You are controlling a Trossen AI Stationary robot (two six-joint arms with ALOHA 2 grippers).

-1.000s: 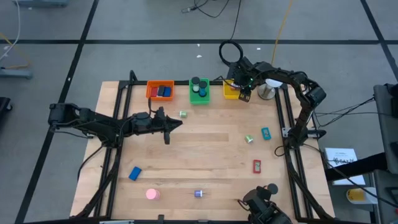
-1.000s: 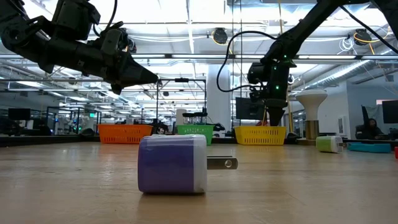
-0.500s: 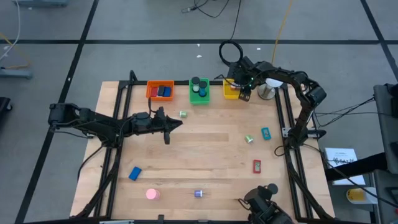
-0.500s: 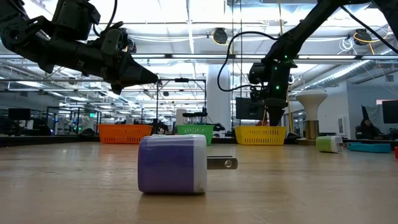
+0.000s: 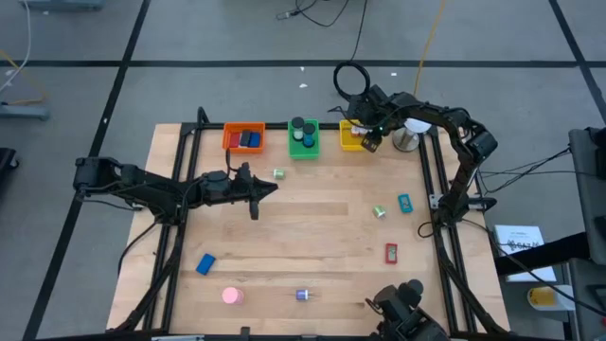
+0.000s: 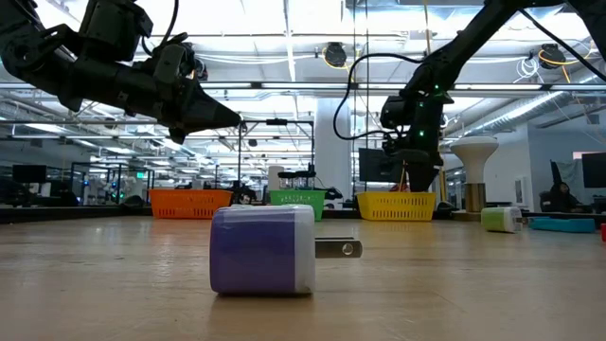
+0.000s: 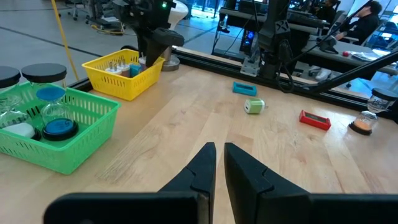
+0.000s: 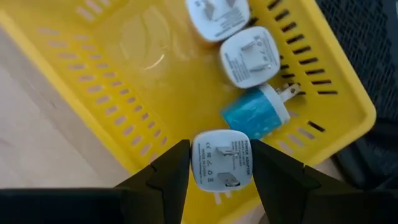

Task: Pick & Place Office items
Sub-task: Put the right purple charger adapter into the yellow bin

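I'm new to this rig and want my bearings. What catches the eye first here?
The right gripper hovers over the yellow bin at the table's far edge, fingers straddling a white plug adapter. Close to the low camera lies a purple plug adapter, dominating that view.

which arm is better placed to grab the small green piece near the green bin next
Left. Its shut gripper hovers just beside the small green piece on the table, while the right gripper is busy over the yellow bin, with a white adapter between its fingers.
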